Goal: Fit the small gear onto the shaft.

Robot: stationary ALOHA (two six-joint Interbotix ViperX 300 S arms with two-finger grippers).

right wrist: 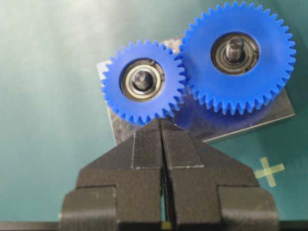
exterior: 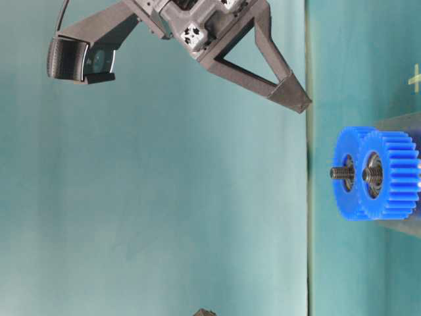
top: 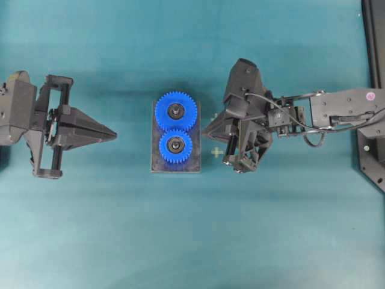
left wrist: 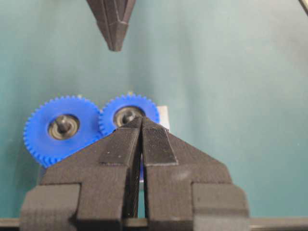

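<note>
Showing gear (right wrist: 143,81) seated on shaft (right wrist: 142,77), meshed with large gear (right wrist: 237,57), near plate (right wrist: 111,126) end | both grippers (top: 113,133) (top: 206,131) closed, empty | risk: right fingertips beside the teeth could nudge gear or plate.

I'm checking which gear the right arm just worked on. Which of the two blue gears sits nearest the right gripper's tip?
The small gear, on its shaft; the right gripper tip nearly reaches its teeth, the larger gear lies farther off.

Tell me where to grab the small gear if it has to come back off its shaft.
Grip the small gear by its toothed rim, coming straight down over the shaft. It lies flat on the grey plate, meshed with the larger gear, so pinch the two free sides across that line; the jaws likely fit there.
</note>
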